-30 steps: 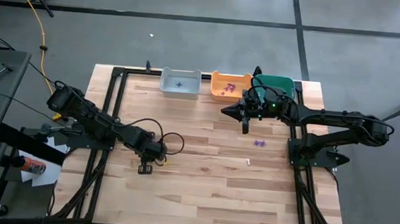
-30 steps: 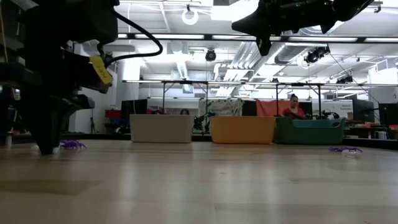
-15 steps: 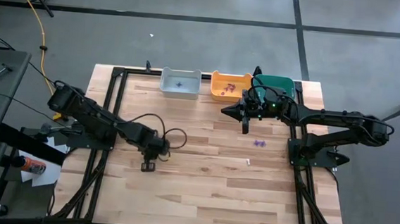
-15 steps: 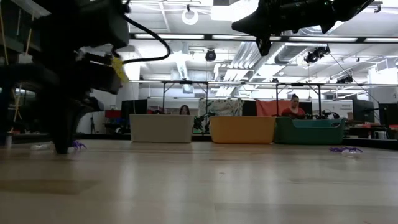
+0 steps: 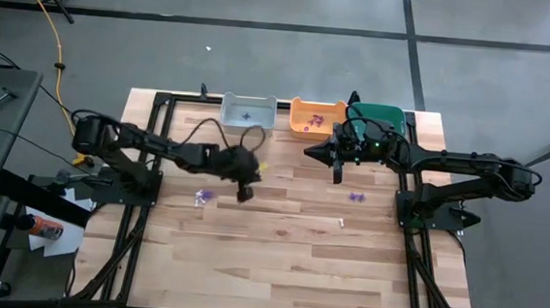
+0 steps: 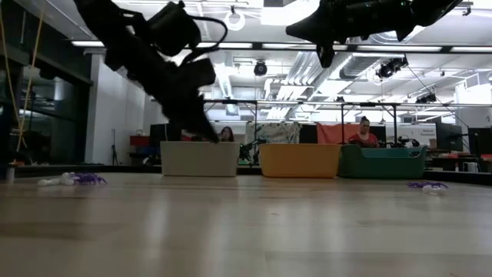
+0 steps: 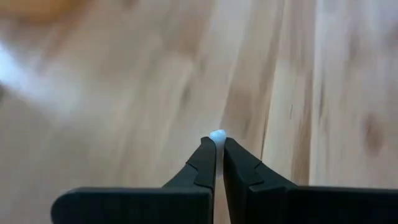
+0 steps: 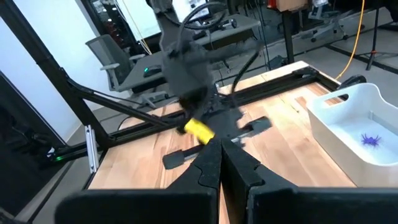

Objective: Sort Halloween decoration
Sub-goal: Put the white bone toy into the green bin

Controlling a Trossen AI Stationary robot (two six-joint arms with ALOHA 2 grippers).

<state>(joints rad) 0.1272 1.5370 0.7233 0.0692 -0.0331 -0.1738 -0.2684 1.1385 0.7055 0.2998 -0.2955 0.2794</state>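
Observation:
My left gripper (image 5: 245, 195) hangs over the table's middle, near the grey bin (image 5: 248, 112), shut on a tiny white trinket (image 7: 217, 134). In the low view my left gripper (image 6: 212, 137) slants down, well above the wood. A purple trinket (image 5: 204, 197) lies on the table to its left, and it also shows in the low view (image 6: 88, 178). My right gripper (image 5: 337, 176) hovers shut and empty in front of the orange bin (image 5: 316, 116). A second purple trinket (image 5: 356, 196) and a small white piece (image 5: 341, 222) lie on the table near it. My left gripper pinches the tiny white trinket (image 7: 217, 134) between the very ends of its two fingers. Only a small white bit sticks out past the tips. The fingers slant down toward the table's right side, and the trinket is lifted clear of the wood.
Three bins stand in a row at the far edge: grey, orange, and teal (image 5: 379, 118). The grey one holds a bluish trinket (image 8: 372, 140); the orange one holds several purple and reddish ones. A black frame (image 5: 159, 146) borders the table. A person sits in the room beyond.
My left gripper has lifted off the table and swung toward the far edge and the right, toward the bins. It has tipped from pointing straight down to slanting. It stays shut. The purple trinket stays on the table where the gripper stood.

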